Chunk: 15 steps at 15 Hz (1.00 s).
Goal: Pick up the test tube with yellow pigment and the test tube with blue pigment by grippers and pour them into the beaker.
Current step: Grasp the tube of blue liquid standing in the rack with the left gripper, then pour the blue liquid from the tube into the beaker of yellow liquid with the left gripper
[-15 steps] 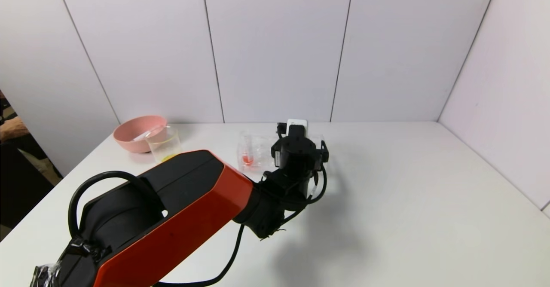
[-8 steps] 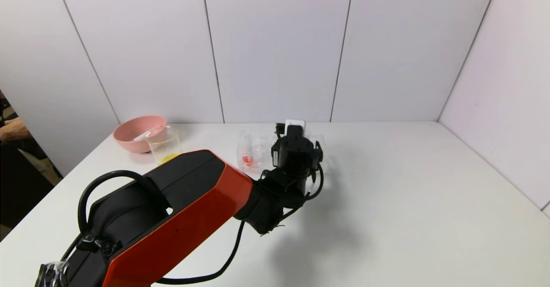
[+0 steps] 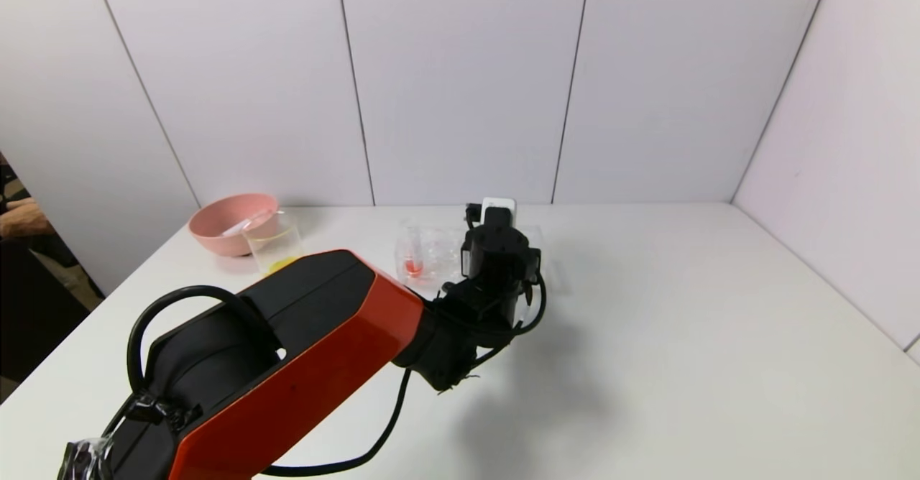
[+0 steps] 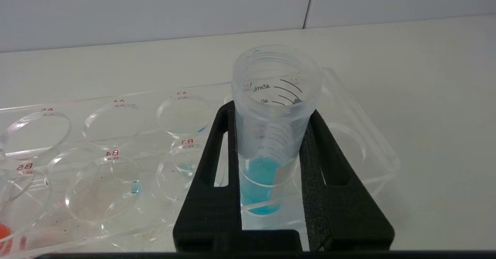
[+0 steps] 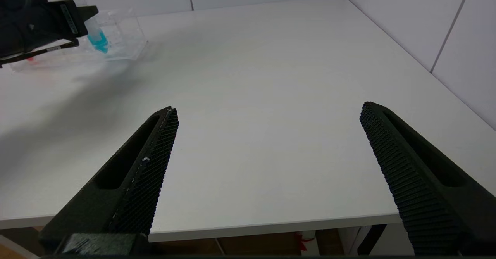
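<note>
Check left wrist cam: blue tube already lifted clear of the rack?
No. The left gripper is shut on the test tube with blue pigment, but its blue tip sits down inside the clear rack.

beaker (image 3: 275,248) before bowl (image 3: 228,223), rack (image 3: 431,251) seemingly right

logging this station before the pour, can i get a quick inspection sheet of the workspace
surface: white table, bare on the robot's right side
job's things: blue tube upright in the clear rack; beaker at far left with yellow liquid in its bottom; yellow tube not identified
clutter: pink bowl behind the beaker; red-tipped tube in the rack
grippers: left gripper shut on the blue tube at the rack; right gripper open, above the near table edge
cables: black cables looping along the left arm, none across the rack
surroundings: white panel walls; a person's hand at far left edge
</note>
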Each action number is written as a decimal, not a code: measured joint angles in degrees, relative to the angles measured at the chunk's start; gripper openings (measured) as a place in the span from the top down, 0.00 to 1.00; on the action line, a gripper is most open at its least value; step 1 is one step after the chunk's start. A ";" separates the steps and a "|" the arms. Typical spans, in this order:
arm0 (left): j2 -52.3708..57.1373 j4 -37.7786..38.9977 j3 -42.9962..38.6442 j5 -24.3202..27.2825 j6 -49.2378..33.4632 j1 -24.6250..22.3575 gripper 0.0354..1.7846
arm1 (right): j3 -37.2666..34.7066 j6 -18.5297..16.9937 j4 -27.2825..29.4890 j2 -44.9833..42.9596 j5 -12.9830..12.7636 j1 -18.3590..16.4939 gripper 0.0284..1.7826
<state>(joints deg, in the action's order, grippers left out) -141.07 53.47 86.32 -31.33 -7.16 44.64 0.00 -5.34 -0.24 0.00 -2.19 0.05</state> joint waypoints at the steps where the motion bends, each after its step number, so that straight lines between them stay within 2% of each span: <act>1: 0.00 -0.05 0.04 -0.04 0.00 -0.07 0.76 | 0.00 0.00 0.00 0.00 0.00 0.00 0.04; 11: 0.35 -0.55 0.09 -0.23 -0.04 -0.21 0.76 | 0.00 0.00 0.00 0.00 0.00 0.02 0.04; 15: 3.91 -4.38 0.09 -0.26 0.02 -0.18 0.76 | 0.00 0.00 0.02 0.00 0.00 0.00 0.04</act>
<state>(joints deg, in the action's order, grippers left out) -137.16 49.09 86.41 -31.59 -7.13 44.46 0.00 -5.34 -0.22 0.00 -2.19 0.05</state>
